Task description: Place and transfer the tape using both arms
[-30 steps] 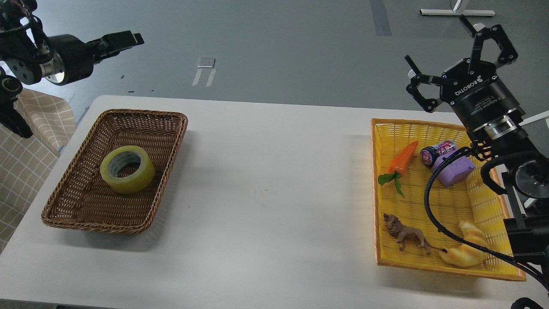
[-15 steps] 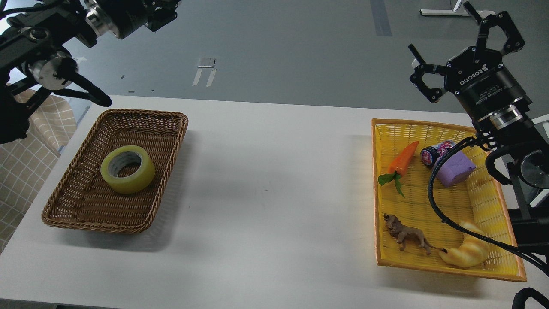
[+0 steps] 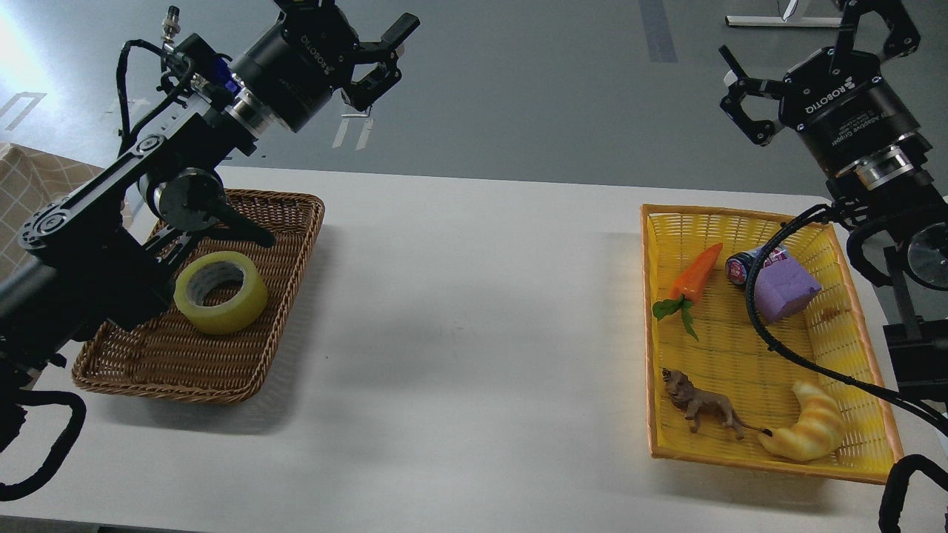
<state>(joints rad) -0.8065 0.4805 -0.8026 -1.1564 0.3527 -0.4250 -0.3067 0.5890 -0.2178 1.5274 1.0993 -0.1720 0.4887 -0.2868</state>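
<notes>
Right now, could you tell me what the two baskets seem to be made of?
The brown basket looks like woven wicker or rattan, matte, with a braided rim. The yellow basket looks like moulded plastic mesh, slightly glossy, with an orange rim, though the weave might be dyed fibre.

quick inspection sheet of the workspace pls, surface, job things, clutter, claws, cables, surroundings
surface: white table, bare between the two baskets.
job's things: tape lies flat in the brown wicker basket, ungripped.
clutter: yellow basket holds a toy carrot, small jar, purple block, toy lion and croissant toy.
claws: left claw open, raised beyond the wicker basket; right claw open, raised beyond the yellow basket; both empty.
cables: black cable hangs over the yellow basket.
surroundings: grey floor; checked cloth at left.
</notes>
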